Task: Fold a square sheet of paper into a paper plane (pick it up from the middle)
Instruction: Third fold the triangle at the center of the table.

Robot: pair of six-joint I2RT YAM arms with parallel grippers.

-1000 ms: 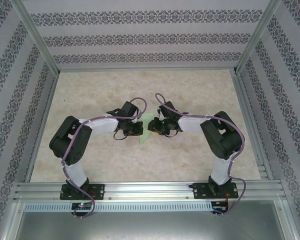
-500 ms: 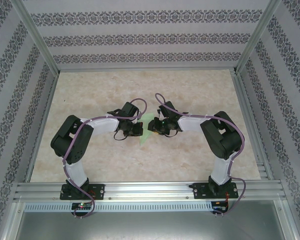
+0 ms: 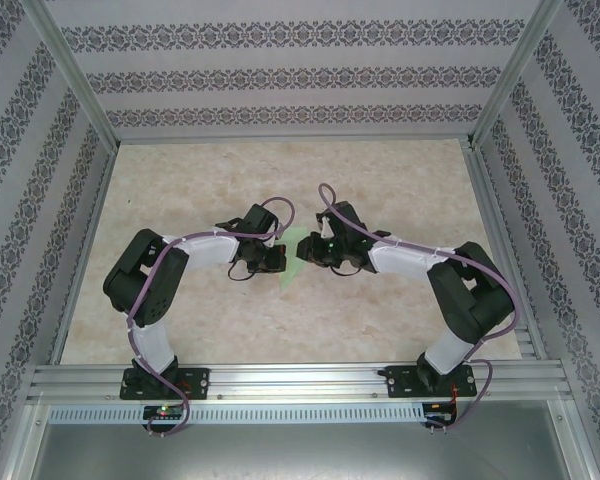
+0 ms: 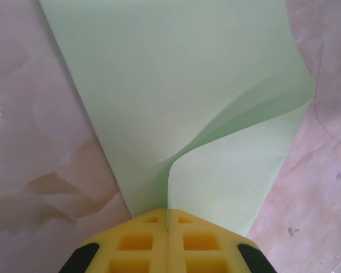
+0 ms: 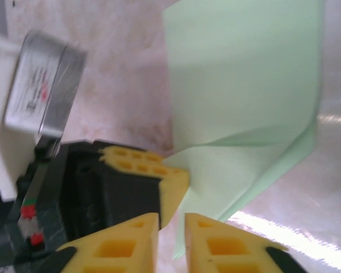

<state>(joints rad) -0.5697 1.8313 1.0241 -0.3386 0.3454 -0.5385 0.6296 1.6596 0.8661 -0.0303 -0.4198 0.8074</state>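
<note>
Mint-green square sheet of paper point(image 3: 293, 256), thin and plain, lies mid-table on the beige marbled tabletop point(image 3: 380, 320), between the two grippers. One side curls up off the surface in a soft bend, not creased flat. Left gripper point(image 4: 168, 220): yellow ribbed fingers pressed together, pinching the raised paper edge. Right gripper point(image 5: 171, 227): yellow fingers a narrow gap apart, gripping nothing, just beside a corner of the sheet and close to the left gripper.

My left fingers point(image 4: 177, 228) tight together on the paper point(image 4: 176, 85), my right fingers point(image 5: 148, 230) slightly apart, the left low, the right raised a little, face to face.
</note>
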